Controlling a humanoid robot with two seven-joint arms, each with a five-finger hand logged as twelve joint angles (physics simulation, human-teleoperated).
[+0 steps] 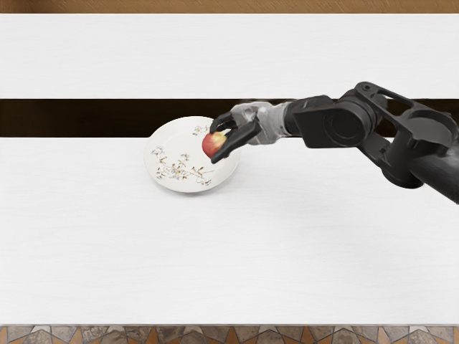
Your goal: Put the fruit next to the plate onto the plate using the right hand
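We are holding the apple [213,144] in the right hand [238,129], whose arm is reaching in from 3 o'clock across the white table [229,251]. The dark fingers [242,135] are curling around the fruit's upper and right sides, gripping it from above and from about 3 o'clock. The apple is sitting over the flowered plate [171,137], toward 2 o'clock of its centre and inside the rim. We cannot tell whether it is touching the plate or hanging just above it.

We are judging the apple to be stiff, fairly light and smooth-skinned, so it may slip under a loose pinch and will roll once freed. The best hold is across its widest part, with the fingers opposing the thumb, as we are doing now. The plate looks like brittle ceramic, so we are favouring a low, gentle release near its centre, away from the rim. The left arm is not showing.
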